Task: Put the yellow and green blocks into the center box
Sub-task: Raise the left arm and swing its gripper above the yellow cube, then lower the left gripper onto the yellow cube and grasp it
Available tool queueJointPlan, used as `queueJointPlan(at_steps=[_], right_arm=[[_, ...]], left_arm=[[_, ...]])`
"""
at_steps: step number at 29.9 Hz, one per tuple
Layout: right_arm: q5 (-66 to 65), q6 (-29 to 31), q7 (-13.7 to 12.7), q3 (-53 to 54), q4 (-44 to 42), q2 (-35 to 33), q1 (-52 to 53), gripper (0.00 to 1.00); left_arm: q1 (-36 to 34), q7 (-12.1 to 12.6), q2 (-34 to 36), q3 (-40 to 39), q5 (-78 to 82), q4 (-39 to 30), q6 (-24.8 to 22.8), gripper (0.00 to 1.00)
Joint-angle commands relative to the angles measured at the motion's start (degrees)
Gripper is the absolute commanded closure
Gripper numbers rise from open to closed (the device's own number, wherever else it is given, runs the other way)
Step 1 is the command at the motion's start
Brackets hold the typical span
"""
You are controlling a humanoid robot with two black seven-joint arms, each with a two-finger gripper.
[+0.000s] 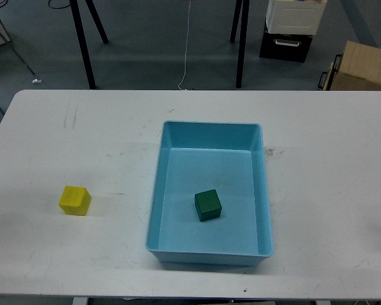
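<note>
Nearest, the light blue tray (153,210), smooth plastic with sloped walls, already holds the green cube (207,204). Left of it, well apart on the white table (330,190), sits the yellow cube (75,200). Neither gripper shows. Grasp flat opposite faces, lift clear over the wall.

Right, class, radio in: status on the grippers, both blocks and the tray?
Grippers: neither in view. Green block inside blue tray. Yellow block on table, left of tray. Nothing between them.

A single head view looks forward and steeply down from the near edge onto the whole white rectangular tabletop (82,152), grey floor beyond.
</note>
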Motion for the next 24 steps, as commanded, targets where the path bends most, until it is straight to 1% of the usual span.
queueJointPlan(at_steps=[1, 4, 7, 9, 14, 17, 19, 21, 24], right_arm=[[-0.01, 0.04, -0.18, -0.01, 0.01, -0.08, -0.1, 0.0], [-0.01, 0.04, -0.26, -0.01, 0.01, 0.0, -0.1, 0.0], [-0.01, 0.04, -0.26, -0.18, 0.09, 0.18, -0.01, 0.0], [-0.01, 0.04, -0.26, -0.27, 0.36, 0.79, -0.01, 0.0], [-0.01, 0.04, -0.35, -0.36, 0.36, 1.94, 0.43, 0.0], [-0.09, 0.04, -0.44, -0.45, 0.36, 2.2, 0.34, 0.0], [-0.09, 0.04, -0.44, -1.41, 0.36, 2.2, 0.34, 0.0], [-0.09, 0.04, -0.44, -1.85, 0.36, 2.2, 0.34, 0.0], [-0.09, 0.04, -0.44, -2.21, 0.36, 2.2, 0.34, 0.0]], left_arm=[[-13.32, 0.25, 2.23, 16.05, 6.67, 0.77, 0.02, 0.0], [-24.58, 1.48, 2.32, 30.81, 12.3, 2.26, 0.02, 0.0], [-34.34, 2.62, 2.23, 44.01, 17.4, 2.53, 0.02, 0.0], [-41.72, 4.11, 2.05, 52.88, 21.44, 2.62, 0.02, 0.0], [-58.16, 6.93, 1.52, 71.09, 26.2, 3.5, 0.02, 0.0], [-68.35, 7.81, 0.65, 82.42, 28.31, 3.76, 0.02, 0.0], [-73.63, 7.81, -0.66, 90.06, 31.81, 3.76, 0.02, 0.0], [-76.98, 7.81, -2.86, 96.58, 37.51, 3.76, 0.02, 0.0], [-77.53, 7.81, -4.01, 101.78, 44.73, 3.68, 0.02, 0.0]])
